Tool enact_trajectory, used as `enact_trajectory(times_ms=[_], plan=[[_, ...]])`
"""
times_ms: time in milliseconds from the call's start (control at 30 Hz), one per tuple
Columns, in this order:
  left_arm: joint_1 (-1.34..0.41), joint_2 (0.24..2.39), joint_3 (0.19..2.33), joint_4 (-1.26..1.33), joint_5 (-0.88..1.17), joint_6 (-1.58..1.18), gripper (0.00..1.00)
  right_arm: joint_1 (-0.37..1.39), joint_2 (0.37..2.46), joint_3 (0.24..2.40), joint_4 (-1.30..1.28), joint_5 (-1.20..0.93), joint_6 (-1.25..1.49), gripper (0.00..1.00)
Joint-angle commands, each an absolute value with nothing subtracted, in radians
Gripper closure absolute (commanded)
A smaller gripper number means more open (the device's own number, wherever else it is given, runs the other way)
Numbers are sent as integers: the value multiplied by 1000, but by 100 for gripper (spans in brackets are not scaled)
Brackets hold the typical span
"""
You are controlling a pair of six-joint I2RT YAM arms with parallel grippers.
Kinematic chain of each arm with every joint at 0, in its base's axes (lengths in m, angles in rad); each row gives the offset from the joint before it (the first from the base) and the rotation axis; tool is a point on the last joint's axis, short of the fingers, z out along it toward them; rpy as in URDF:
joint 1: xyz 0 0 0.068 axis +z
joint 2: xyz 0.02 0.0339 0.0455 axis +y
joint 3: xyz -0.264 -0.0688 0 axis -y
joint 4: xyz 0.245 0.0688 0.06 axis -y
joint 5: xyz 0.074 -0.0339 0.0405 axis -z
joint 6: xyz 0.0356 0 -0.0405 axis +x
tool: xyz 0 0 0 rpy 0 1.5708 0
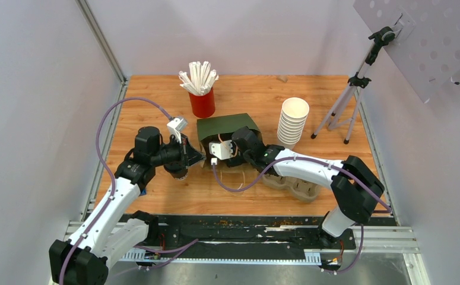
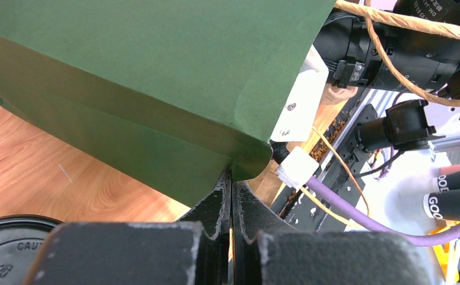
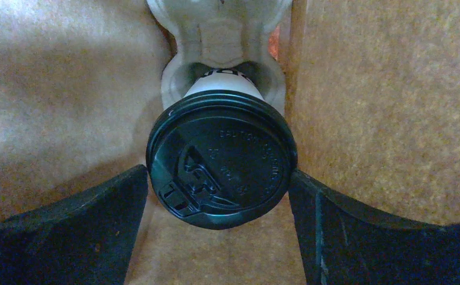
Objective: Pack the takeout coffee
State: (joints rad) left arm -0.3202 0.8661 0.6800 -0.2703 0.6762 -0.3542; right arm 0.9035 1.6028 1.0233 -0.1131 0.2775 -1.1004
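The green paper bag [image 1: 227, 132] lies on its side in the middle of the table, mouth toward me. My left gripper [image 1: 192, 156] is shut on the bag's left edge; the left wrist view shows the fingers [image 2: 232, 178] pinched on the green paper [image 2: 156, 89]. My right gripper [image 1: 239, 143] reaches into the bag's mouth. In the right wrist view the takeout coffee [image 3: 221, 160], black lid facing the camera, sits in a pulp carrier [image 3: 221, 41] inside the bag. My right gripper [image 3: 218, 178] is open, with a finger on either side of the lid. A second black lid [image 2: 8, 249] shows below the left gripper.
A red cup of wrapped straws [image 1: 202, 101] stands behind the bag. A stack of lidless white cups [image 1: 292, 122] and a tripod [image 1: 349, 101] stand at the right. Another pulp carrier [image 1: 292, 185] lies under my right arm. The bag's twine handles [image 1: 236, 178] trail in front.
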Motion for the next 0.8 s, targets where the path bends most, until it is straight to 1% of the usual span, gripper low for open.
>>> enact_trajectory(times_ms=[0, 100, 300, 600, 767], plan=[[-325, 862, 717, -238, 687, -363, 100, 897, 1565, 1040, -147, 274, -1079, 12], [-325, 862, 719, -233, 681, -369, 100, 900, 1551, 1052, -159, 278, -1078, 11], [-325, 878, 743, -243, 669, -369, 100, 903, 1538, 1067, -192, 281, -1076, 6], [-325, 881, 757, -264, 658, -364, 100, 906, 1525, 1107, -254, 280, -1059, 5], [-325, 894, 767, -270, 650, -378, 100, 917, 1500, 1120, -304, 259, -1058, 3]])
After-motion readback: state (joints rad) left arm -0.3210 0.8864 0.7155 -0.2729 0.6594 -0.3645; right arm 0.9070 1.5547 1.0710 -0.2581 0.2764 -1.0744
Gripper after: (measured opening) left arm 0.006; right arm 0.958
